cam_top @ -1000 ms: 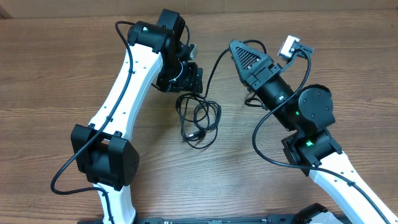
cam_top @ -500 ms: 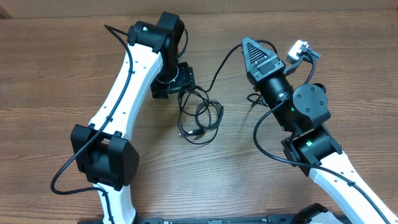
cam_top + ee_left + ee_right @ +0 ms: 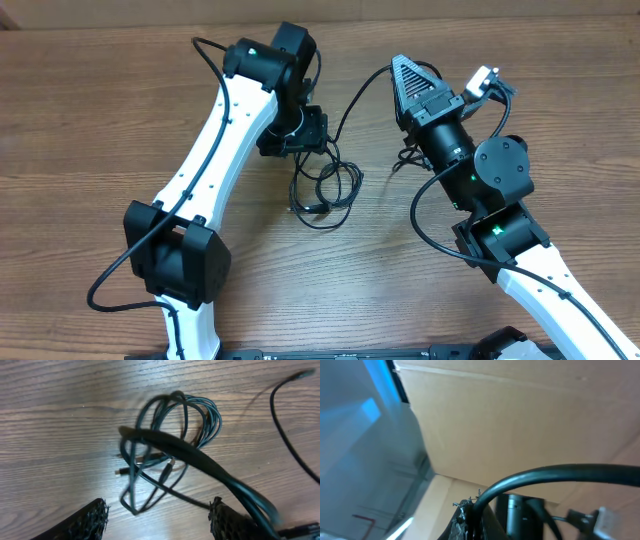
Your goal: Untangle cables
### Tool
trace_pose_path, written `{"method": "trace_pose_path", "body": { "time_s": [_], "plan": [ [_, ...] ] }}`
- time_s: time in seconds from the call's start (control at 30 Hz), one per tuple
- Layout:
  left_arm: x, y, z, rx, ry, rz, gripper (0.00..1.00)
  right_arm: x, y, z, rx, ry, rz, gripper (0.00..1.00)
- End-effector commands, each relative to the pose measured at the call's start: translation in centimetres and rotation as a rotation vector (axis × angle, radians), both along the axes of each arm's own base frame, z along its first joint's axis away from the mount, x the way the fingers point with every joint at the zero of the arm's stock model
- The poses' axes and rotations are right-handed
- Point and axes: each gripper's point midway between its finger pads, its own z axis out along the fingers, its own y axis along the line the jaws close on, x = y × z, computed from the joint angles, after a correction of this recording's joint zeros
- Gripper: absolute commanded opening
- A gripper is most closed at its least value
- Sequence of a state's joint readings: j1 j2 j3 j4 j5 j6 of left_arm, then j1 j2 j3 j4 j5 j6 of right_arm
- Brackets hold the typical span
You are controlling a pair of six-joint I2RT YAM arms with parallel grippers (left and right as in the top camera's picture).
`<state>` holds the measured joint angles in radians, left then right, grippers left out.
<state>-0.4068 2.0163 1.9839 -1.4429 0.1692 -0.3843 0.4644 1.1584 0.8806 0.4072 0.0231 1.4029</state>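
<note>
A tangle of thin black cables [image 3: 325, 185] lies in loose loops on the wooden table [image 3: 100, 130], between the two arms. My left gripper [image 3: 300, 133] hovers at the tangle's far-left edge. In the left wrist view the loops [image 3: 170, 445] lie ahead of the left gripper [image 3: 160, 520], whose fingers [image 3: 92, 520] stand wide open with only a loop's end near the gap. My right gripper [image 3: 403, 65] points up and away, shut on one cable strand [image 3: 350, 105] that runs down into the tangle. In the right wrist view that strand [image 3: 560, 472] arcs out of the closed right gripper [image 3: 475, 520].
A cardboard box [image 3: 520, 425] stands beyond the table's far edge, facing the right wrist camera. Thick black wires run along both arms [image 3: 205, 190]. Bare wood spreads to the left and in front of the tangle.
My right gripper has barely moved, with the strand still in it. The left gripper has stayed about where it was by the tangle, which slid slightly right.
</note>
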Motion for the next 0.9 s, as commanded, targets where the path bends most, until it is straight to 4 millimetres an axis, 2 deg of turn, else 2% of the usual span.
{"method": "trace_pose_path", "body": {
  "time_s": [0.0, 0.23, 0.37, 0.57, 0.73, 0.87],
  "plan": [
    [0.1, 0.6, -1.9, 0.078, 0.009, -0.002, 0.68, -0.8, -0.3, 2.5, 0.069, -0.046, 0.017, 0.04],
    [0.3, 1.1, -4.7, 0.092, 0.019, 0.016, 0.68, -1.3, 0.1, 3.5, 0.081, -0.089, 0.053, 0.04],
    [0.9, 2.8, -5.5, 0.168, -0.002, 0.100, 0.68, -1.6, 0.5, 3.7, 0.078, -0.099, 0.077, 0.04],
    [1.7, 5.6, -5.5, 0.314, -0.055, 0.156, 0.68, -1.6, 0.5, 3.6, 0.077, -0.097, 0.077, 0.04],
    [1.9, 9.1, -4.8, 0.475, -0.094, 0.260, 0.68, -1.5, 0.5, 3.5, 0.074, -0.091, 0.076, 0.04],
    [2.0, 10.7, -4.6, 0.515, -0.092, 0.297, 0.69, -1.7, 0.3, 3.8, 0.079, -0.100, 0.076, 0.04]
  ]
}}
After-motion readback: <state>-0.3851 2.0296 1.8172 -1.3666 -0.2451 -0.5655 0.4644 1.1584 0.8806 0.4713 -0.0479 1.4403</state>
